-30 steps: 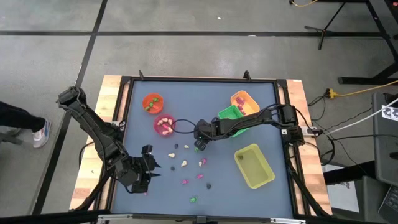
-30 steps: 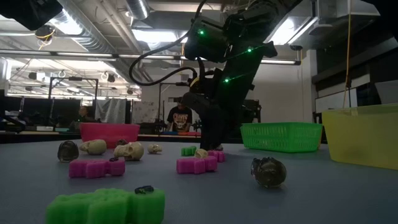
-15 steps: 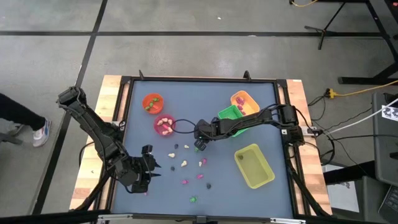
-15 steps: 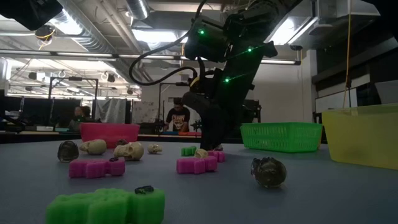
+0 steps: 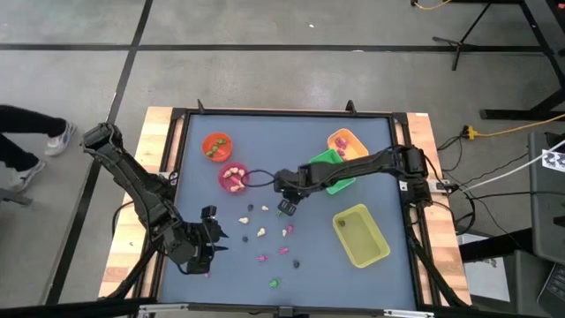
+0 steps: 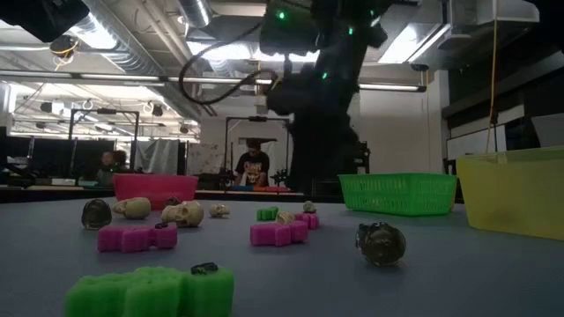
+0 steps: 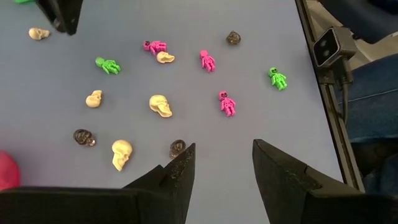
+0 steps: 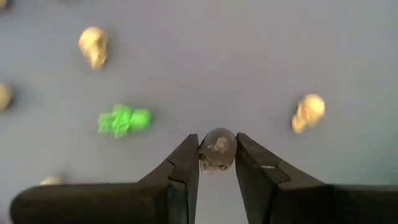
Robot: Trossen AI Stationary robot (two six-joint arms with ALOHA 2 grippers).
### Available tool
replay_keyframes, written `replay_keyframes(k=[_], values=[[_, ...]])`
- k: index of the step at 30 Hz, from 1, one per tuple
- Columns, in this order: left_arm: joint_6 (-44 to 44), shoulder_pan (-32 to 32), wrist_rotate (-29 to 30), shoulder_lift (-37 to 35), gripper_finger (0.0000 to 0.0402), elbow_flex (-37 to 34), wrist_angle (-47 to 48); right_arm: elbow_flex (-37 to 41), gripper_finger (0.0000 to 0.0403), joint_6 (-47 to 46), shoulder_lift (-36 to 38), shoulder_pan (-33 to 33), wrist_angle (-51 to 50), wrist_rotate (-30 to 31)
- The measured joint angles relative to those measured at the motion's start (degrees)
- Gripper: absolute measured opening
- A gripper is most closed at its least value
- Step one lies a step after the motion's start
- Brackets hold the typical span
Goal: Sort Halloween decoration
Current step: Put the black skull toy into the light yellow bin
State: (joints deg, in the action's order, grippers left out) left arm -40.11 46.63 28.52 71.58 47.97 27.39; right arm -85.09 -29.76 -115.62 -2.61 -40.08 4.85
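Take the pink round cup as your landmark. Well to its left and toward the near edge of the grey-blue table, your left gripper is waiting with its fingers standing apart and nothing between them; its wrist view is cutting off the fingers' roots behind the dark housing. That view is showing you what the overhead picture blurs: cream skulls, pink and green figures and dark skulls lying spread and mostly apart, one pink figure touching a cream skull. A dark skull is lying just beside the left finger, with bare table between the fingers.

Just right of the cup, your right gripper is hanging above the scattered trinkets. From overhead you cannot tell what it is carrying; its own wrist view is showing the fingers clamped on a small dark purple-black skull, lifted clear of the table, with a green figure and cream skulls lying below.

Farther right, the arm is hiding part of the green mesh tray; the orange tray is sitting behind it and the yellow tray nearer you. The table between the orange cup and the orange tray is giving you the most open room. Behind the cup, the orange round cup is holding something green too small to make out. The level view is cropping the yellow tray at its right edge.
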Motion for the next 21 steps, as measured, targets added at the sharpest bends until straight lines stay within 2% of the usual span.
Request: replay_keyframes(k=[6,10,21], values=[[0.18,0.0,1.51,-0.01,0.0144,0.02,0.03,-6.87,0.0085,2.25,1.44,-1.49,-10.44,-5.56],[0.2,0.01,4.28,0.01,0.0144,0.02,0.04,-10.13,0.0085,3.26,2.89,-4.61,-18.7,-6.56],[0.21,-0.04,5.94,-0.01,0.0144,0.04,0.34,-8.05,0.0085,2.71,9.95,-16.65,-29.58,-0.61]])
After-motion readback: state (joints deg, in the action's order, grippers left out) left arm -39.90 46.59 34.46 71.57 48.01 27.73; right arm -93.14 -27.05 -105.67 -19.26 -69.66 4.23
